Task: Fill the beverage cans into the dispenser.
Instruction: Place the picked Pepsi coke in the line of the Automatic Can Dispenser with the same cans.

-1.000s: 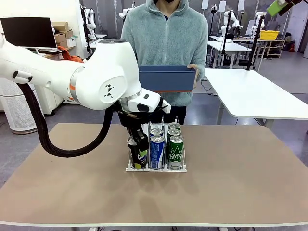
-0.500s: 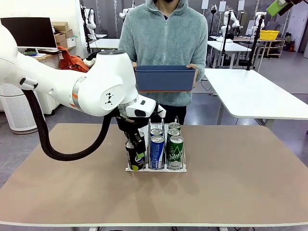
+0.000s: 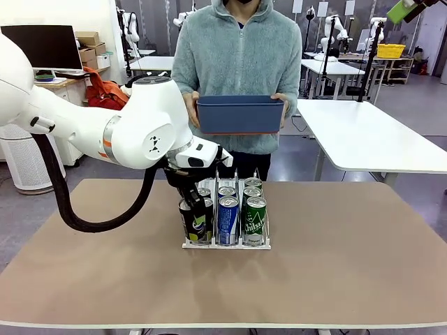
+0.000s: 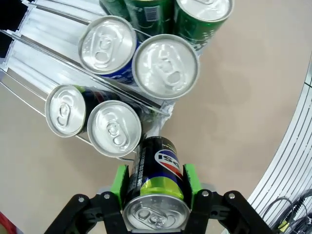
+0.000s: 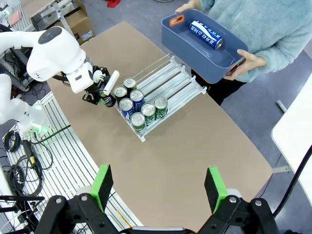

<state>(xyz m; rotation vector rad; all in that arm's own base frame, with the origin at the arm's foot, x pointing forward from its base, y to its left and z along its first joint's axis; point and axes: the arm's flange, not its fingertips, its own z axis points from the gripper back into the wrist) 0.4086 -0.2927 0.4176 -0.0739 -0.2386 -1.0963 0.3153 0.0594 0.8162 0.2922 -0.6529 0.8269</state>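
My left gripper [image 4: 156, 184] is shut on a black beverage can [image 4: 157, 168], its green pads on both sides of it. The can [image 3: 188, 222] hangs tilted at the front left corner of the dispenser [image 3: 227, 245]. The dispenser [image 4: 44, 29] holds two dark cans [image 4: 114, 127] in its left lane, blue cans [image 3: 228, 220] in the middle and green cans [image 3: 255, 220] on the right. My right gripper [image 5: 158, 187] is open high above the table, with nothing between its fingers.
At the far side a person holds a blue tub [image 3: 240, 115] at chest height. One blue can [image 5: 205, 34] lies in the tub [image 5: 217, 57]. Bare brown tabletop [image 3: 335, 265] lies around the rack. A white table [image 3: 370, 139] stands behind on the right.
My left arm has moved a little to the left with the black can, which now sits lower at the rack's front left corner. The person's tub has shifted slightly left.
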